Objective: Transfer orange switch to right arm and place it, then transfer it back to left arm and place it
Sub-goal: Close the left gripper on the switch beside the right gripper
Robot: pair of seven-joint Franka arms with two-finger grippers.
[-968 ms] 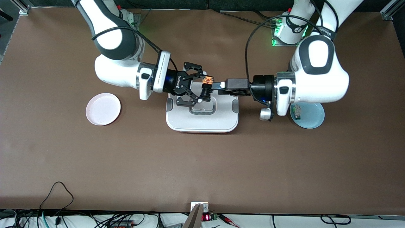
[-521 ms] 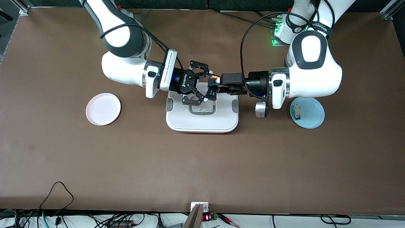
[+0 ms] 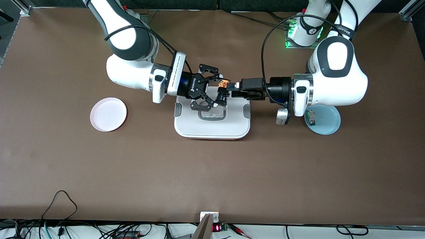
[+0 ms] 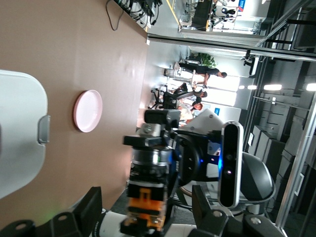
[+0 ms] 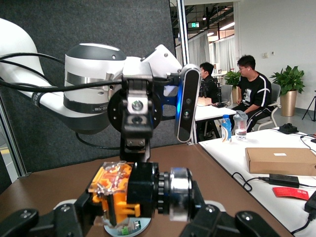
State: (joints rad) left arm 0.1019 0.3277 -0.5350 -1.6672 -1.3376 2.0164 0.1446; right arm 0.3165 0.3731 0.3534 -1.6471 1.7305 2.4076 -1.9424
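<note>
The orange switch (image 3: 223, 87), a small black cylinder with an orange block, hangs over the edge of the white box (image 3: 212, 127) that lies farthest from the front camera. My right gripper (image 3: 217, 91) is shut on the switch, with one finger at each end of it in the right wrist view (image 5: 133, 190). My left gripper (image 3: 233, 87) faces it, also over that edge. In the left wrist view the switch (image 4: 148, 197) stands between the left fingers (image 4: 94, 207), and a gap shows on each side of it.
A pink plate (image 3: 108, 114) lies toward the right arm's end of the table. A blue plate (image 3: 328, 124) with a white-and-green component (image 3: 311, 118) lies toward the left arm's end, partly under the left arm. The box stands between the two plates.
Both grippers came together over the box. Then the left arm drew back a little toward its own end. The switch stayed in the right gripper.
</note>
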